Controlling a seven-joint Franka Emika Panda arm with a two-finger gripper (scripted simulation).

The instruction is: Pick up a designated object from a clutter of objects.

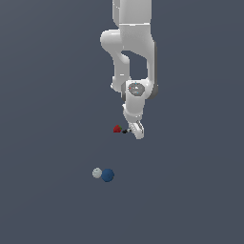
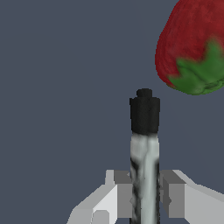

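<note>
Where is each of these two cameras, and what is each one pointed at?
Exterior view: off the arm, exact spot unknown, taking in the grey floor, the white arm, its gripper, a blue ball and a whitish ball.
Wrist view: on the wrist, looking past the gripper's fingers at the rod between them.
Both show the rod and the strawberry.
</note>
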